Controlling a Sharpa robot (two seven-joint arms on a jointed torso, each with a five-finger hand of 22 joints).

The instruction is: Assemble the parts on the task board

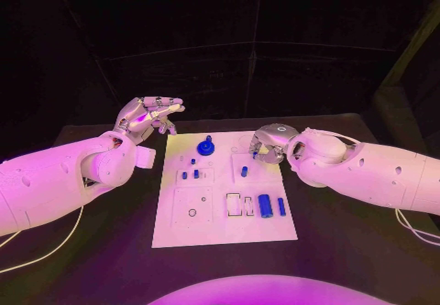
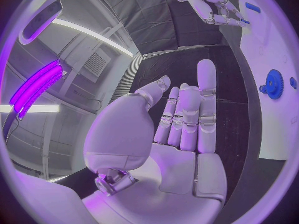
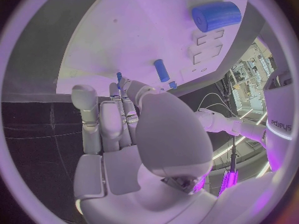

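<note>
A black table (image 1: 348,254) holds a white board (image 1: 224,225) lying flat in its middle, with dark bare table all around it. Two white arms reach in, one from each side.

The left hand (image 1: 147,117) is raised beside the board's far left corner, clear of the board. Its fingers (image 2: 187,117) are drawn close together, nearly straight, with nothing between them.

The right hand (image 1: 269,145) hangs over the board's far right part. Its fingers (image 3: 118,117) are curled inward, and a small blue pin (image 3: 119,78) shows at their tips; it looks pinched there, though the hold itself is hard to make out.

On the board, a round blue gear (image 1: 205,148) sits near the far edge, between the two hands. A thick blue cylinder (image 1: 264,206) lies toward the near right, with a thinner blue peg (image 1: 281,206) just beside it near the right edge. A short blue peg (image 1: 244,171) stands near the middle, and smaller blue pieces (image 1: 190,173) sit toward the left. The near strip of the board is bare.
</note>
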